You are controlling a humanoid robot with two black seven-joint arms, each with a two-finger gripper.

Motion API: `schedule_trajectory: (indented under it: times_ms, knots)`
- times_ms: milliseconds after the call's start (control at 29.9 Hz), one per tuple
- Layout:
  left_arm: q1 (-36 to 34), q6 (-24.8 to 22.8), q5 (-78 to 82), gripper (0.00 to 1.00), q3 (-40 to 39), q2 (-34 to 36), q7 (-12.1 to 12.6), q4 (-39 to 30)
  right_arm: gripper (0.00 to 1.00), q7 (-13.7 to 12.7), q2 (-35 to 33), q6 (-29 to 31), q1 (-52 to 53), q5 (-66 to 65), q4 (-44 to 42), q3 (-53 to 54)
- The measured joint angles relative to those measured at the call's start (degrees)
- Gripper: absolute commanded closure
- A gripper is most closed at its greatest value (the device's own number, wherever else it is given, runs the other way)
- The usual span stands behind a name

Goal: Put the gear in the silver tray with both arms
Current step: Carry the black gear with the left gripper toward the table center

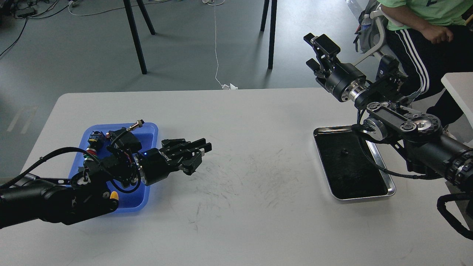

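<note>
The silver tray [388, 181] lies on the right side of the white table, with a dark reflective bottom. One small dark piece [344, 151] rests in its far half; I cannot tell whether it is a gear. My left gripper [197, 157] hovers low over the table just right of the blue tray, fingers pointing right. Its dark fingers blur together, so I cannot tell if it holds anything. My right gripper [311, 51] is raised above the table's far edge, beyond the silver tray. Its fingers are spread and empty.
A blue plastic tray [149, 129] at the left holds several small parts, among them a yellow piece [114, 195], partly hidden by my left arm. A seated person [425, 33] is at the far right. Chair legs stand beyond the table.
</note>
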Motion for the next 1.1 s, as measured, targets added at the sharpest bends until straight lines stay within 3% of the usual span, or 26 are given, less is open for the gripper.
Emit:
schedule_trajectory:
  times_ms: [501, 936, 1103]
  knots:
    - [-0.59, -1.56, -1.78, 0.81, 4.64, -24.60, 0.00, 17.19, 0.06, 0.00, -0.32, 0.08, -0.29, -0.16, -0.21, -0.21]
    - [2.80, -1.90, -1.93, 0.76, 4.43, -26.22, 0.00, 23.15, 0.06, 0.00, -0.13, 0.30, -0.57, -0.17, -0.33, -0.33]
    - [3.35, -1.91, -1.93, 0.65, 4.34, -26.23, 0.00, 23.30, 0.06, 0.00, -0.07, 0.30, -0.54, -0.18, -0.33, -0.44]
